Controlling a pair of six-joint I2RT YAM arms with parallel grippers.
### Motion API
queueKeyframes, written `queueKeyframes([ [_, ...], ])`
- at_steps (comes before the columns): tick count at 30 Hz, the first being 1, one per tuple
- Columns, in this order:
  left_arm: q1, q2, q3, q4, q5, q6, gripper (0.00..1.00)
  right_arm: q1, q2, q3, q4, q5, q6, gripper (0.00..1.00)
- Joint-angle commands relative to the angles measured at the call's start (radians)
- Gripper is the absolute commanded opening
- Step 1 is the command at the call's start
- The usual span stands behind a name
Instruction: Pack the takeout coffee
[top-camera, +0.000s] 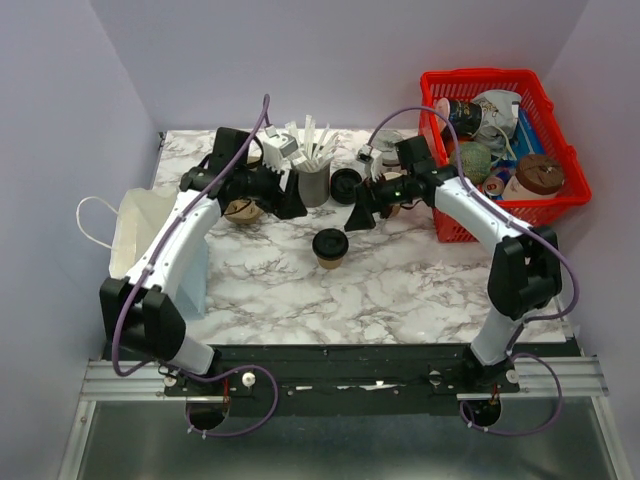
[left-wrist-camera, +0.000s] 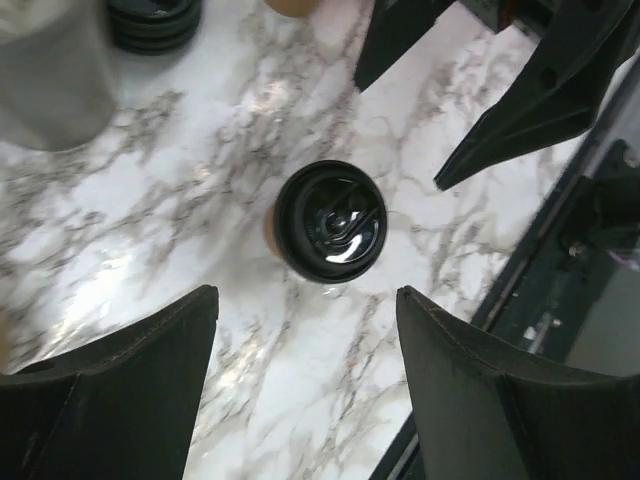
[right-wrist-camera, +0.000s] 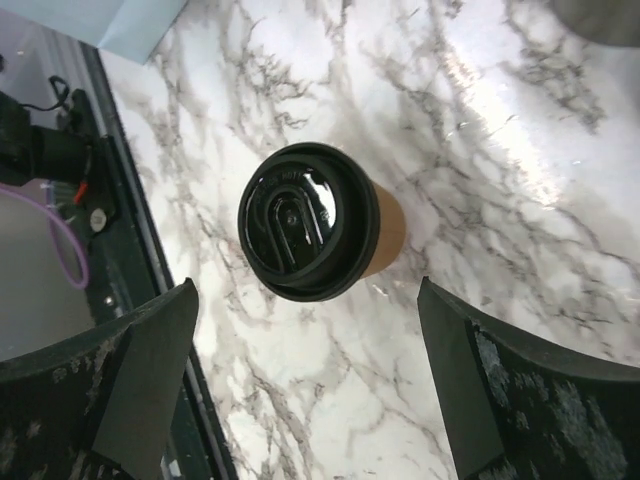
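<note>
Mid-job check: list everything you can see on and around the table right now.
takeout coffee: one, tan with black lid, upright at table centre
paper bag: one, white, left edge
basket: one, red, far right, full of groceries
holder: one, grey, far centre, holding white sticks
lid stack: black, count unclear, beside the holder
cup carrier: tan, partly hidden under left arm
table: white marble pattern
left gripper: open, empty
right gripper: open, empty
</note>
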Motion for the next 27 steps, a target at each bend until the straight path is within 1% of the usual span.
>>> queueKeyframes([
  [1,0.009,-0.07,0.049,-0.133,-0.27,0.113,0.78,-0.003,-0.093,0.085,-0.113,0.166,-0.105,0.97],
  [2,0.011,-0.063,0.072,-0.152,-0.312,0.121,0.76,-0.003,-0.108,0.103,-0.131,0.182,-0.13,0.97],
  [3,0.024,-0.049,0.133,-0.197,-0.387,0.12,0.74,-0.003,-0.128,0.119,-0.181,0.195,-0.183,0.97],
  [4,0.038,-0.019,0.167,-0.221,-0.401,0.117,0.73,-0.003,-0.154,0.134,-0.212,0.233,-0.209,0.96],
  [5,0.047,-0.008,0.193,-0.239,-0.406,0.117,0.69,-0.003,-0.171,0.154,-0.238,0.258,-0.223,0.95],
  [7,0.066,0.012,0.238,-0.252,-0.438,0.103,0.66,-0.003,-0.217,0.199,-0.298,0.313,-0.236,0.95],
  [8,0.069,0.02,0.25,-0.252,-0.446,0.098,0.66,-0.003,-0.231,0.209,-0.315,0.315,-0.245,0.95],
  [10,0.07,0.051,0.288,-0.262,-0.475,0.106,0.65,-0.002,-0.259,0.223,-0.347,0.314,-0.271,0.94],
  [15,0.083,0.114,0.334,-0.265,-0.53,0.091,0.64,-0.003,-0.331,0.186,-0.328,0.312,-0.288,0.94],
  [19,0.109,0.218,0.373,-0.247,-0.525,0.068,0.6,-0.003,-0.363,0.173,-0.329,0.304,-0.292,0.94],
  [23,0.126,0.33,0.455,-0.248,-0.538,0.052,0.61,-0.005,-0.38,0.202,-0.37,0.312,-0.309,0.94],
  [27,0.135,0.439,0.547,-0.229,-0.574,0.043,0.61,-0.002,-0.392,0.277,-0.447,0.344,-0.334,0.94],
])
